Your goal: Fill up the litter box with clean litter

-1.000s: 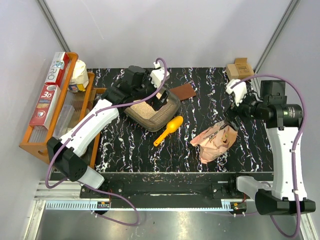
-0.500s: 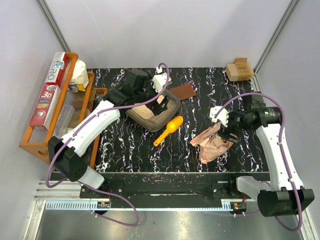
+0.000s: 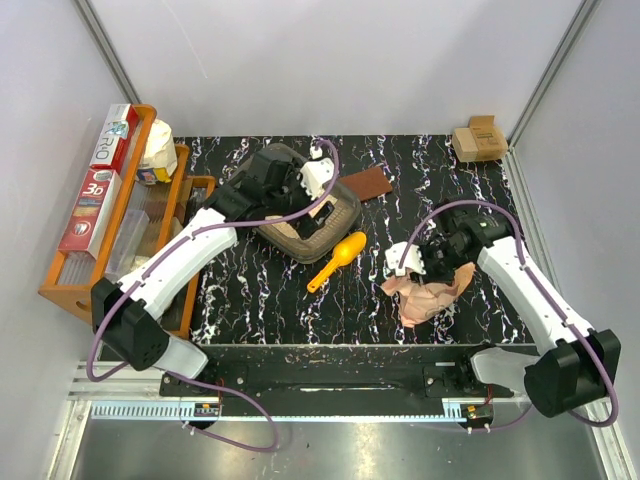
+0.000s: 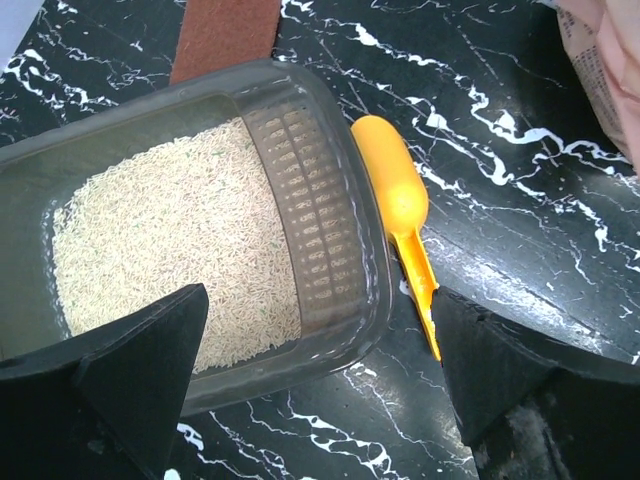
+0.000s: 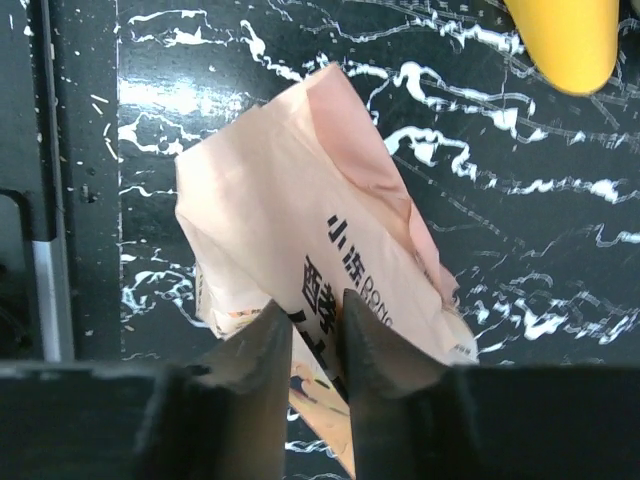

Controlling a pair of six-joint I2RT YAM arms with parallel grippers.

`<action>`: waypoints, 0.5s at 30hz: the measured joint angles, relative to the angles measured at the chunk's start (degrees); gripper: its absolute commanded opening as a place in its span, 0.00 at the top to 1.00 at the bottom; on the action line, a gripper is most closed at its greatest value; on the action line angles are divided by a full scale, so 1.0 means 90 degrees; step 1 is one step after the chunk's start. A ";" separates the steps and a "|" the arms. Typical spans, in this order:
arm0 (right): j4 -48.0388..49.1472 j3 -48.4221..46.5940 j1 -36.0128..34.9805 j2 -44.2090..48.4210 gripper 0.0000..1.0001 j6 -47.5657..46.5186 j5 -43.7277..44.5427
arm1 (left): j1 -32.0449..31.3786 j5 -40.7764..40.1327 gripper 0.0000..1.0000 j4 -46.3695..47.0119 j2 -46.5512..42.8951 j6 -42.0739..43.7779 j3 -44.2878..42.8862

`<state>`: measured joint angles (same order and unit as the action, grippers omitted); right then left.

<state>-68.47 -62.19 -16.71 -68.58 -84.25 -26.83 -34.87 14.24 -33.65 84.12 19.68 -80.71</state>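
The right claw (image 5: 317,325) has its jaws drawn near together with a narrow gap left. Whether paper is pinched between them cannot be told. Directly beneath it lies the pink bag (image 5: 290,220), creased, on the table (image 5: 520,250).

Hazard: a grip on one loose fold may let the bag slip or tear on lifting, spilling its contents outside the tub.

The scoop (image 5: 565,35) lies beyond the bag.

The left claw (image 4: 318,335) stands fully open above the litter box (image 4: 372,260), where clean litter (image 4: 170,240) covers the floor.

Hazard: a descent here may strike the rim and shift the box.
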 measured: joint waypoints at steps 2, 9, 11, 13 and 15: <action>0.0119 0.0034 -0.0192 -0.0087 1.00 0.0092 0.0063 | 0.0000 -0.0182 0.01 0.0034 -0.0068 0.0034 0.0095; 0.0401 -0.0481 -0.0787 -0.0670 1.00 0.1008 0.0046 | 0.0121 -0.1066 0.01 0.0134 -0.0141 0.0102 0.0403; 0.0510 -0.0777 -0.0976 -0.0937 1.00 0.1401 -0.0029 | 0.0219 -0.1144 0.01 0.0172 -0.0141 0.0100 0.0403; 0.0593 -0.1110 -0.1207 -0.1229 1.00 0.1790 -0.0134 | 0.0299 -0.1188 0.01 0.0199 -0.0141 0.0097 0.0403; 0.0746 -0.1382 -0.1423 -0.1479 1.00 0.2076 -0.0299 | 0.0325 -0.1219 0.01 0.0209 -0.0148 0.0095 0.0406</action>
<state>-61.76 -74.63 -29.52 -81.89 -65.56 -29.52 -31.94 3.27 -31.77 82.78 20.53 -77.06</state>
